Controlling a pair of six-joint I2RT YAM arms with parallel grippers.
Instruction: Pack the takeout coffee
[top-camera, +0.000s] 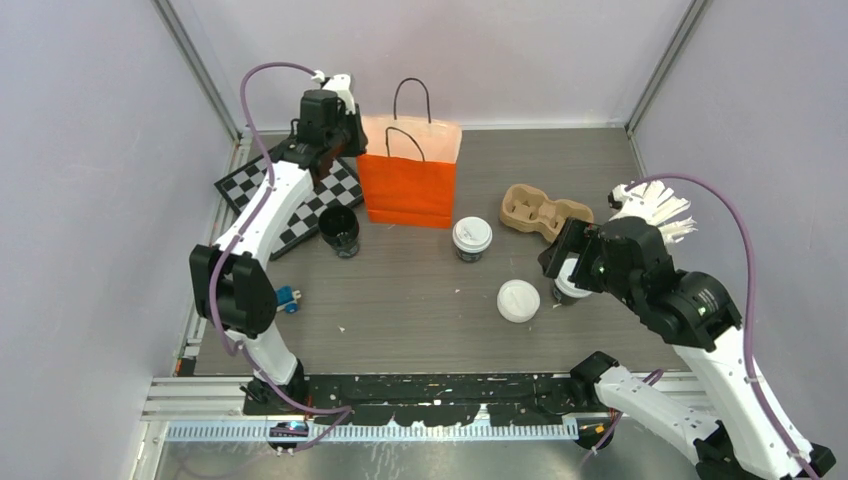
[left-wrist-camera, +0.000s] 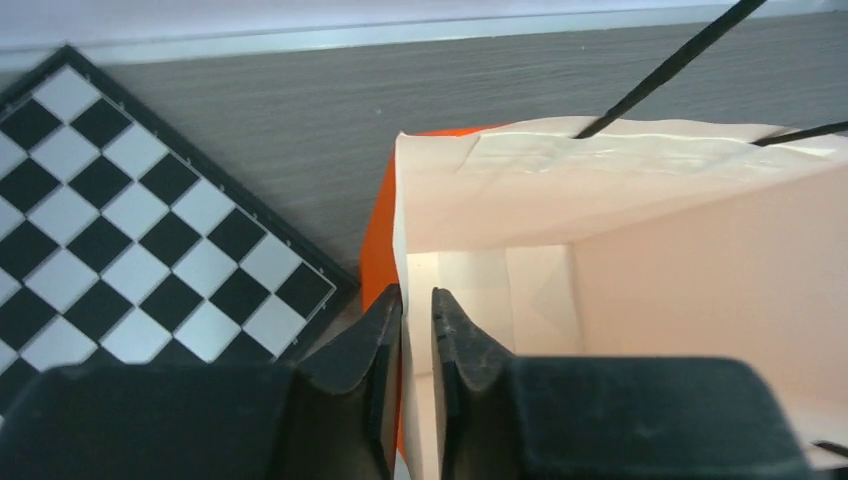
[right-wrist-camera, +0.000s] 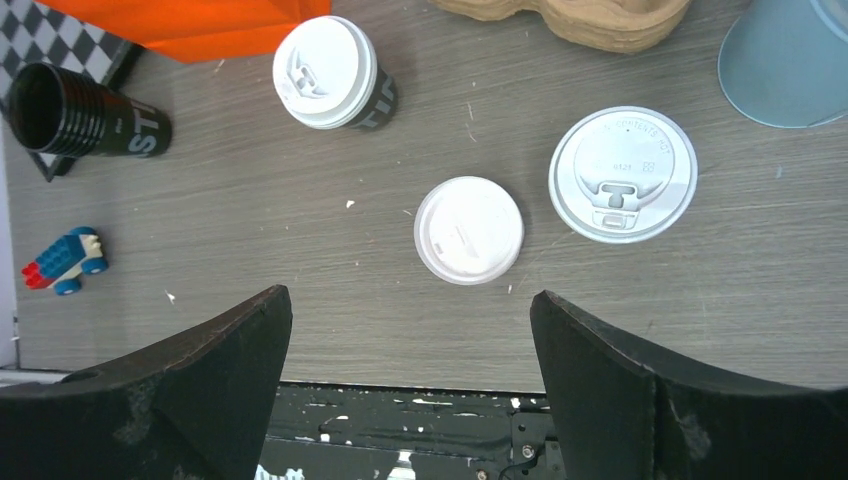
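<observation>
The orange bag (top-camera: 405, 180) stands open at the back, its pale inside (left-wrist-camera: 640, 260) showing in the left wrist view. My left gripper (top-camera: 335, 135) (left-wrist-camera: 415, 295) straddles the bag's left wall; the outer finger lies on the orange side and a slim gap remains at the inner finger. One takeout coffee (top-camera: 472, 238) (right-wrist-camera: 325, 72) with a white sip lid stands right of the bag. A second lidded cup (top-camera: 570, 288) (right-wrist-camera: 622, 173) is partly hidden under my right gripper (top-camera: 565, 265) (right-wrist-camera: 410, 300), which hangs wide open above the table with nothing in it.
A loose flat white disc (top-camera: 518, 300) (right-wrist-camera: 468, 229) lies between the two cups. The black lidless cup (top-camera: 340, 232) (right-wrist-camera: 85, 115) stands by the checkerboard (top-camera: 300, 200) (left-wrist-camera: 130, 230). Also here are a cardboard cup carrier (top-camera: 540, 212) (right-wrist-camera: 570, 20), a toy car (top-camera: 288, 297) (right-wrist-camera: 65, 262) and a white feathered object (top-camera: 655, 205).
</observation>
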